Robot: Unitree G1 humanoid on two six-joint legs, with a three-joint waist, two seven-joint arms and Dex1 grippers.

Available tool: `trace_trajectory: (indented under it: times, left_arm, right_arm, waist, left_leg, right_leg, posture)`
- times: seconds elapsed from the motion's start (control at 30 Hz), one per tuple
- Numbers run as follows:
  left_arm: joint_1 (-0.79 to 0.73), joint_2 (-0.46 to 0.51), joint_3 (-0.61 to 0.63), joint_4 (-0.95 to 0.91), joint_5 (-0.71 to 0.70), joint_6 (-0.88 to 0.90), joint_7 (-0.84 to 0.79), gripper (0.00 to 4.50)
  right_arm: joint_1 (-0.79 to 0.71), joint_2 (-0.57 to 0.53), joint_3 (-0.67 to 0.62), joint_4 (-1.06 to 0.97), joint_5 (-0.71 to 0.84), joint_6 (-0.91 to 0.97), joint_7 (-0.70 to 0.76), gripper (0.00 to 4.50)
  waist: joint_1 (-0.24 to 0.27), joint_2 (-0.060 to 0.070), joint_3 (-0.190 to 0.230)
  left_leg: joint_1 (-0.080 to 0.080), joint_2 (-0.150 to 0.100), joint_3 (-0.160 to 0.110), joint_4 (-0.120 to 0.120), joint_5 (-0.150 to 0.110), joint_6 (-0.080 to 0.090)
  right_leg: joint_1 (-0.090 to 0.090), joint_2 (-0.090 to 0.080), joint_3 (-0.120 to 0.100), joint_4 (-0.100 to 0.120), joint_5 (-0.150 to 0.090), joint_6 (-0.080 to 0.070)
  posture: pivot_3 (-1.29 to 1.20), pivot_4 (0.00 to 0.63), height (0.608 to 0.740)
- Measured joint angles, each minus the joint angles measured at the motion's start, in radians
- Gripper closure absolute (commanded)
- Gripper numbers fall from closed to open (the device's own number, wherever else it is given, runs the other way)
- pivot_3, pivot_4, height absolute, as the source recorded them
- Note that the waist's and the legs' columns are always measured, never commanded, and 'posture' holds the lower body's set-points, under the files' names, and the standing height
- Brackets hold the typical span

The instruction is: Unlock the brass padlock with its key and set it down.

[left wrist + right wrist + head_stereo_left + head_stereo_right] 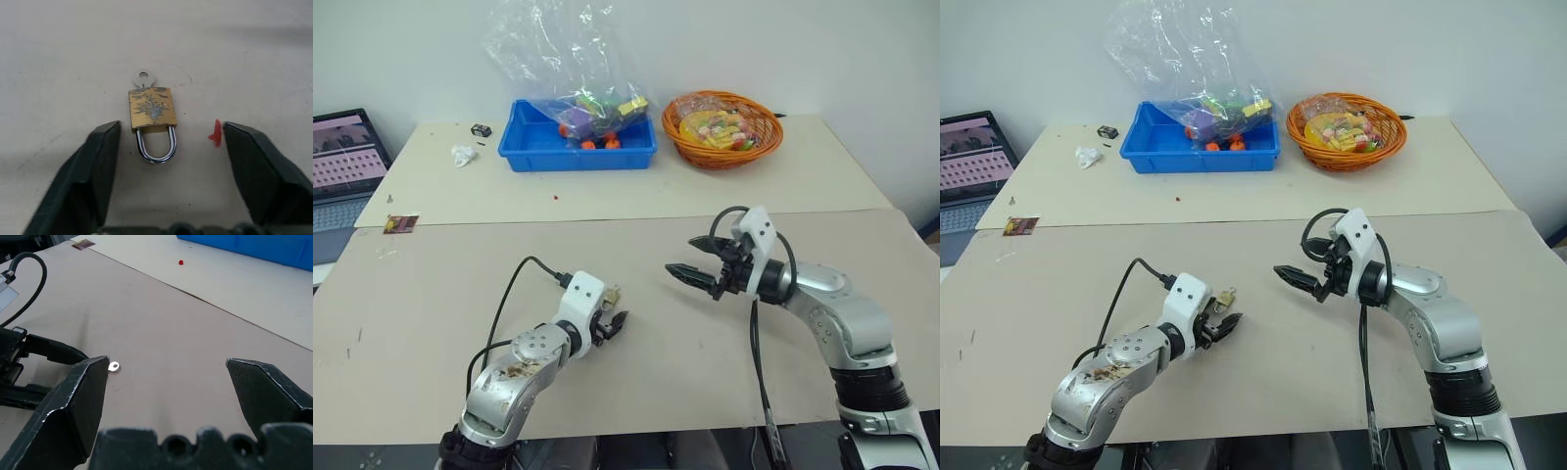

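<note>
Left claw (166, 147) gapes around the brass padlock (152, 110) lying flat, key (142, 78) inserted, shackle seemingly unreleased; right claw (690, 257) hovers wide, so unlocking remains.

A scuffed gold padlock (152, 109) with silver shackle and key (142, 78) beside a red scrap (215, 137), on beige tabletop (73, 58).

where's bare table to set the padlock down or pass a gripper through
Bare tan table lies between the left gripper and right gripper, and rightward past the right arm. The far strip is crowded: blue bin, orange basket. The brass padlock with its key lies between the left gripper's open fingers.
</note>
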Motion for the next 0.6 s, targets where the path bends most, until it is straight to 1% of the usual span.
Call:
trace_trajectory:
  times: [0.07, 0.13, 0.2, 0.33, 0.43, 0.6]
  left_arm:
    - [0.0, -0.003, 0.002, 0.004, 0.001, 0.0, 0.0, 3.21]
    - [-0.003, -0.007, 0.007, 0.014, 0.004, -0.004, 0.002, 3.89]
    - [-0.005, -0.01, 0.007, 0.017, 0.01, -0.005, 0.002, 4.45]
    - [-0.013, -0.007, 0.002, 0.038, 0.023, -0.031, -0.007, 4.45]
    - [-0.011, 0.021, -0.005, 0.054, 0.028, -0.078, -0.037, 4.45]
    - [0.01, 0.112, 0.009, 0.055, 0.032, -0.137, -0.092, 4.45]
  right_arm:
    - [0.0, 0.0, 0.0, 0.0, 0.0, 0.0, 0.0, 0.0]
    - [0.0, 0.0, 0.0, 0.0, 0.0, 0.0, 0.0, 0.0]
    - [0.0, 0.0, 0.0, 0.0, 0.0, 0.0, 0.0, 0.0]
    - [-0.008, 0.0, 0.0, 0.0, 0.0, 0.0, -0.002, 0.0]
    - [-0.019, 0.0, 0.0, 0.0, 0.0, 0.0, -0.005, 0.0]
    - [-0.02, 0.001, 0.0, 0.0, 0.0, 0.0, -0.008, 0.0]
  waist:
    - [0.0, 0.0, 0.0]
    - [0.0, 0.0, 0.0]
    - [0.0, 0.0, 0.0]
    - [0.001, 0.0, 0.0]
    - [0.0, 0.0, 0.0]
    - [-0.002, 0.0, 0.0]
  left_leg:
    - [0.0, 0.0, 0.0, 0.0, 0.0, 0.0]
    - [0.0, 0.0, 0.0, 0.0, 0.0, 0.0]
    - [0.0, 0.0, 0.0, 0.0, 0.0, 0.0]
    - [0.0, 0.0, 0.0, 0.0, 0.0, 0.0]
    - [0.0, 0.0, 0.0, 0.0, 0.0, 0.0]
    - [0.0, 0.0, 0.0, 0.0, 0.0, 0.0]
  right_leg:
    - [0.0, 0.0, 0.0, 0.0, 0.0, 0.0]
    - [0.0, 0.0, 0.0, 0.0, 0.0, 0.0]
    - [0.0, 0.0, 0.0, 0.0, 0.0, 0.0]
    - [0.0, 0.0, 0.0, 0.0, 0.0, 0.0]
    - [0.0, 0.0, 0.0, 0.0, 0.0, 0.0]
    - [-0.001, 0.0, 0.0, 0.0, 0.0, 0.0]
  posture:
    - [0.0, 0.15, 0.74]
    - [0.0, 0.15, 0.74]
    - [0.0, 0.15, 0.74]
    - [0.0, 0.15, 0.74]
    - [0.0, 0.15, 0.74]
    - [0.0, 0.15, 0.74]
